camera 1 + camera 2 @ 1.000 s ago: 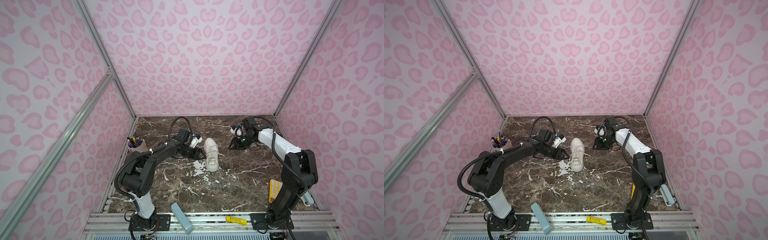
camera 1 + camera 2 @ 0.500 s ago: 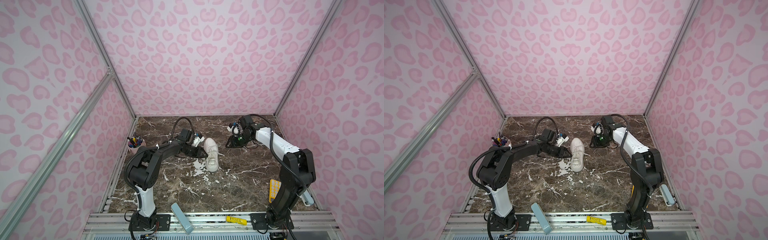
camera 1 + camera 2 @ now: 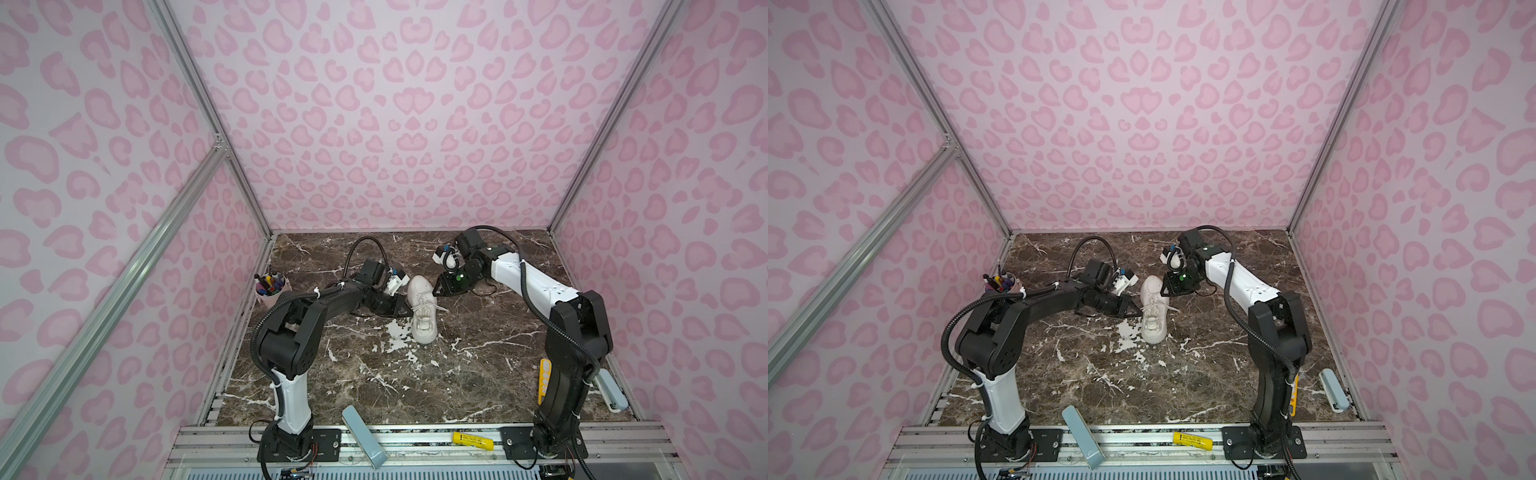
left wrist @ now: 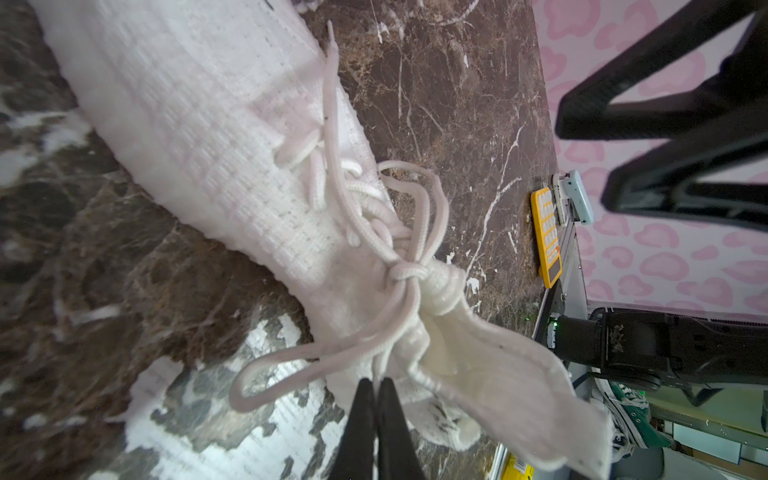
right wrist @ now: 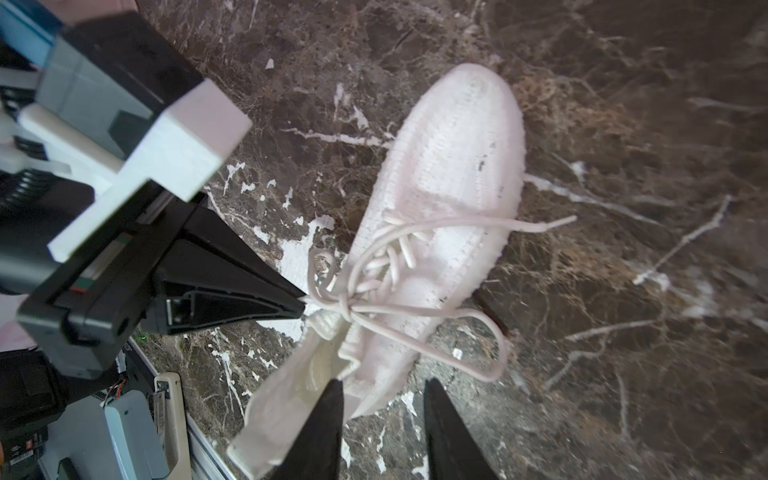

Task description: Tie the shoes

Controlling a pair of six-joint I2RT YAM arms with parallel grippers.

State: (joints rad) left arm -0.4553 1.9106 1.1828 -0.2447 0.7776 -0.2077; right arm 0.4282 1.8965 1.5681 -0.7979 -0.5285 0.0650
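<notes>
A: In a top view the sneaker (image 3: 422, 309) lies mid-way across the desk (image 3: 457, 374), with the left claw (image 3: 404, 308) at its side and the right claw (image 3: 437, 289) by the toe end.

B: Gripping?

A: The left wrist view settles it: tips pinched together on a strand of the laces (image 4: 316, 352) below the knot (image 4: 409, 272). Pull outward gently, I'd judge.

B: And the right wrist view?

A: Right claw half-spread, empty, to the right of the shoe; a free loop (image 5: 503, 353) lies beside it.

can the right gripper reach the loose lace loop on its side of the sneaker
Probably yes: the right gripper is open close to the sneaker's right side, its lace loop lies free on that side with nothing between, and the left gripper pinches another lace strand opposite.
</notes>
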